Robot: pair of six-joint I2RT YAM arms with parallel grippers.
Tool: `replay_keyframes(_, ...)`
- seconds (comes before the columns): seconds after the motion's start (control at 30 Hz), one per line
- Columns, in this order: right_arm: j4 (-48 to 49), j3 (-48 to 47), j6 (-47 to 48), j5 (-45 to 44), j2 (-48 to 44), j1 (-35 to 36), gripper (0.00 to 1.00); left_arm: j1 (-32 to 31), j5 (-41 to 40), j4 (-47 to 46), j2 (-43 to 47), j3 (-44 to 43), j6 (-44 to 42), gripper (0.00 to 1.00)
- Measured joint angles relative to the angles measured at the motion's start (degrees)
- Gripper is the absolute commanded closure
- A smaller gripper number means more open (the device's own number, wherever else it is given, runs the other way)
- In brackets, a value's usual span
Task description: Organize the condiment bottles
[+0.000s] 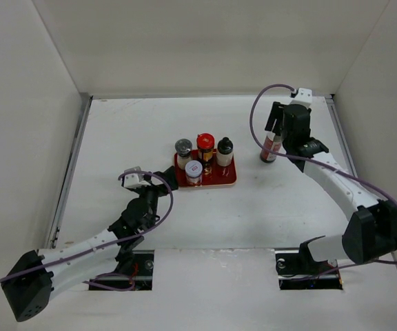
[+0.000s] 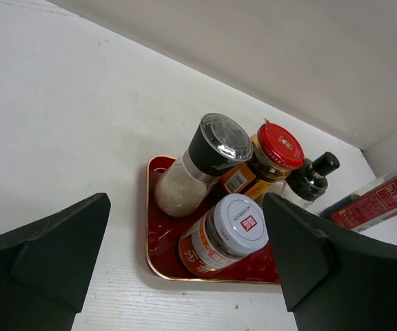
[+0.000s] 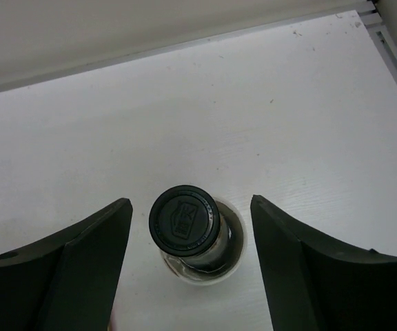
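Observation:
Four condiment bottles stand on the red tray (image 1: 226,179): a grey-lidded white shaker (image 1: 183,148), a red-lidded dark jar (image 1: 205,145), a black-capped bottle (image 1: 225,149) and a white-lidded jar (image 1: 194,171). The red-labelled black-capped bottle (image 1: 271,147) stands upright on the table right of the tray. My right gripper (image 1: 277,134) is open above it; its cap (image 3: 184,221) sits between the jaws, untouched. My left gripper (image 1: 168,181) is open and empty at the tray's left side, facing the white-lidded jar (image 2: 229,231) and the shaker (image 2: 209,148).
White walls enclose the table on three sides. A metal rail (image 1: 71,165) runs along the left edge and another along the right (image 1: 343,138). The tray's gold rim (image 2: 150,255) lies just ahead of my left fingers.

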State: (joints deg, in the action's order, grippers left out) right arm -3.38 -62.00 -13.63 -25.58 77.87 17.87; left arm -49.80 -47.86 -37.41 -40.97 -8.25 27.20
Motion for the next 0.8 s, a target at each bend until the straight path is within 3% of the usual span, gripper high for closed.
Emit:
replay_keyframes(0.33, 5.2, -0.1, 0.1, 0.5, 1.6, -0.2, 0.68, -0.2, 0.0, -2.8, -1.6, 0.7, 0.0, 0.05)
replay_keyframes(0.43, 5.6, -0.1, 0.2, 0.5, 1.8, -0.2, 0.68, -0.2, 0.0, -3.2, -1.6, 0.7, 0.0, 0.05)
replay_keyframes(0.57, 5.9, 0.0, 0.2, 0.5, 1.8, -0.3, 0.45, -0.2, 0.0, -3.5, -1.7, 0.8, 0.1, 0.05)
replay_keyframes(0.8, 8.7, 1.5, 0.6, 0.4, 1.8, -0.3, 0.5, -0.2, 0.0, -4.0, -2.1, 0.8, 0.2, 0.05)
